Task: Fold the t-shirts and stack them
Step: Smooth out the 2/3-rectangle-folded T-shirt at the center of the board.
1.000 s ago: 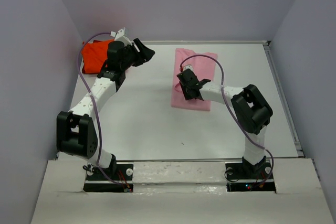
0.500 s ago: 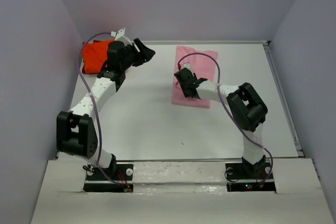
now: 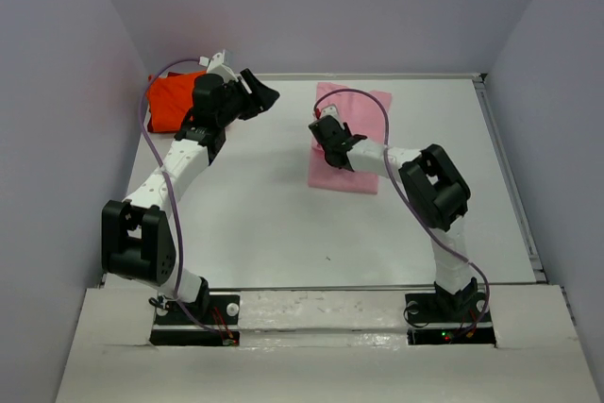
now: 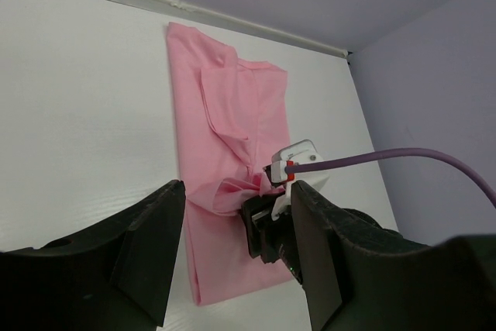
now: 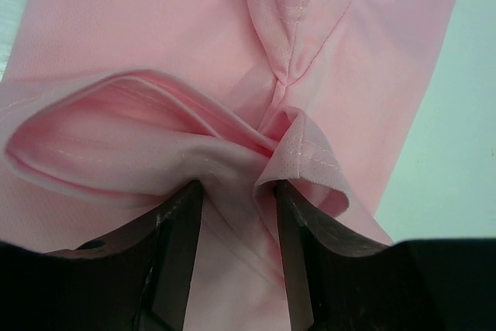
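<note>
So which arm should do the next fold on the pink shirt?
Right, probably. The right gripper is part open at a raised bunch of the pink t-shirt. The left gripper hangs open, holding nothing, over by the orange t-shirt.

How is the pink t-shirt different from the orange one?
The pink t-shirt lies spread in a long strip mid-table; the orange t-shirt sits folded in the far left corner. The right jaws are part open at a fold of the pink one; nothing holds the orange one. Both are soft cloth on the white table.
</note>
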You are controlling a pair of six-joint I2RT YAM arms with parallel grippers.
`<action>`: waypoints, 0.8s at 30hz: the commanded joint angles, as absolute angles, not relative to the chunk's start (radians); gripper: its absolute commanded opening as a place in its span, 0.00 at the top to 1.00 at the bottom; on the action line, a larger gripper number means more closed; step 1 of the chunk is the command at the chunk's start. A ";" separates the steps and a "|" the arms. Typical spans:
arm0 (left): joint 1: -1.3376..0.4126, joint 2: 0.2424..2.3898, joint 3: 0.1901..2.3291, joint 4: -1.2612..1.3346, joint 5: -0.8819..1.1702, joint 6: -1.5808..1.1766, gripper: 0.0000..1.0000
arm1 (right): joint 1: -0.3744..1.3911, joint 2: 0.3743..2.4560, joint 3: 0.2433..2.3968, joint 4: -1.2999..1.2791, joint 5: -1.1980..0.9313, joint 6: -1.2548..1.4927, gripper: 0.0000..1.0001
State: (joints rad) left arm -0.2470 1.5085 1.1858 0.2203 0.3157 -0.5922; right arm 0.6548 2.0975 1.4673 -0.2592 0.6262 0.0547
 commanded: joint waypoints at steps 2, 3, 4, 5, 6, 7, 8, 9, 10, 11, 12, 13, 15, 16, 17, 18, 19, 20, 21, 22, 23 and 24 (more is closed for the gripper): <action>-0.247 1.509 1.181 0.259 0.345 -0.595 0.34 | 0.624 2.129 1.542 -0.202 0.676 0.012 0.51; -0.247 1.509 1.183 0.259 0.347 -0.595 0.34 | 0.614 2.134 1.549 -0.199 0.681 0.012 0.51; -0.248 1.512 1.181 0.259 0.348 -0.597 0.34 | 0.614 2.135 1.558 -0.195 0.684 0.012 0.51; -0.247 1.513 1.183 0.261 0.351 -0.597 0.34 | 0.614 2.137 1.565 -0.190 0.686 -0.027 0.51; -0.248 1.513 1.183 0.261 0.351 -0.598 0.34 | 0.604 2.138 1.571 -0.189 0.690 -0.028 0.51; -0.247 1.514 1.181 0.261 0.353 -0.598 0.34 | 0.604 2.137 1.580 -0.186 0.692 -0.037 0.51; -0.248 1.514 1.183 0.262 0.354 -0.598 0.34 | 0.604 2.137 1.585 -0.184 0.692 -0.041 0.51; -0.247 1.516 1.181 0.264 0.357 -0.600 0.34 | 0.595 2.137 1.591 -0.183 0.695 -0.046 0.51; -0.248 1.517 1.183 0.264 0.359 -0.601 0.34 | 0.595 2.137 1.601 -0.181 0.693 -0.054 0.51; -0.247 1.519 1.181 0.264 0.360 -0.601 0.34 | 0.585 2.138 1.606 -0.181 0.692 -0.057 0.51; -0.248 1.519 1.181 0.265 0.362 -0.603 0.34 | 0.584 2.140 1.612 -0.178 0.692 -0.060 0.51; -0.249 1.522 1.180 0.267 0.365 -0.604 0.34 | 0.575 2.146 1.621 -0.179 0.695 -0.069 0.51; -0.247 1.525 1.181 0.265 0.367 -0.606 0.34 | 0.566 2.151 1.638 -0.178 0.696 -0.077 0.51; -0.248 1.525 1.181 0.267 0.367 -0.606 0.34 | 0.566 2.158 1.646 -0.178 0.696 -0.080 0.51; -0.247 1.525 1.183 0.267 0.370 -0.606 0.34 | 0.554 2.164 1.661 -0.175 0.692 -0.083 0.51; -0.247 1.525 1.183 0.267 0.370 -0.606 0.34 | 0.554 2.174 1.661 -0.175 0.692 -0.087 0.51; -0.247 1.526 1.183 0.267 0.370 -0.604 0.34 | 0.545 2.192 1.686 -0.175 0.693 -0.097 0.51; -0.247 1.525 1.183 0.267 0.370 -0.606 0.34 | 0.534 2.203 1.698 -0.175 0.693 -0.101 0.51; -0.247 1.526 1.181 0.267 0.370 -0.604 0.34 | 0.534 2.213 1.725 -0.175 0.692 -0.104 0.51; -0.248 1.526 1.183 0.267 0.373 -0.606 0.34 | 0.522 2.224 1.741 -0.172 0.690 -0.112 0.51; -0.249 1.528 1.181 0.267 0.374 -0.607 0.34 | 0.508 2.253 1.755 -0.166 0.687 -0.118 0.51; -0.249 1.526 1.181 0.268 0.376 -0.609 0.34 | 0.508 2.269 1.793 -0.164 0.689 -0.136 0.51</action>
State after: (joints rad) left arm -0.2470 1.5318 1.1858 0.2218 0.3412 -0.6022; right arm 0.5354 2.2227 1.7012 -0.2081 0.6731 -0.0879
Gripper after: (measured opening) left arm 0.662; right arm 0.486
